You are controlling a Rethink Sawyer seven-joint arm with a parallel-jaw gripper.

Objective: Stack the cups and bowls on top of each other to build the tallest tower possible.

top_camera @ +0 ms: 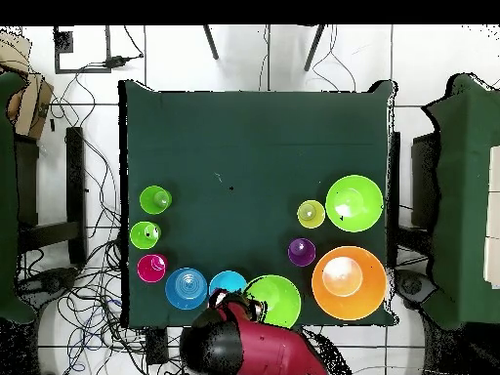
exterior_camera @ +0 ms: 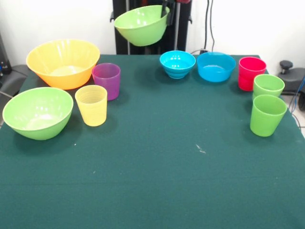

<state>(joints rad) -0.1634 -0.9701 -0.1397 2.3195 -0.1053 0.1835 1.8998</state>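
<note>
Now my gripper (exterior_camera: 165, 10) pinches the rim of a green bowl (exterior_camera: 141, 25), tilted in the air above the table's (exterior_camera: 152, 181) far edge. Every other bowl and cup sits separately on the cloth, none stacked.

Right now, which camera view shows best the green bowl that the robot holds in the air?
The front view. There the lifted green bowl appears whole, tilted, clearly above the table, with the tool at its rim. The overhead view shows only its round opening, so its height is unclear.
</note>
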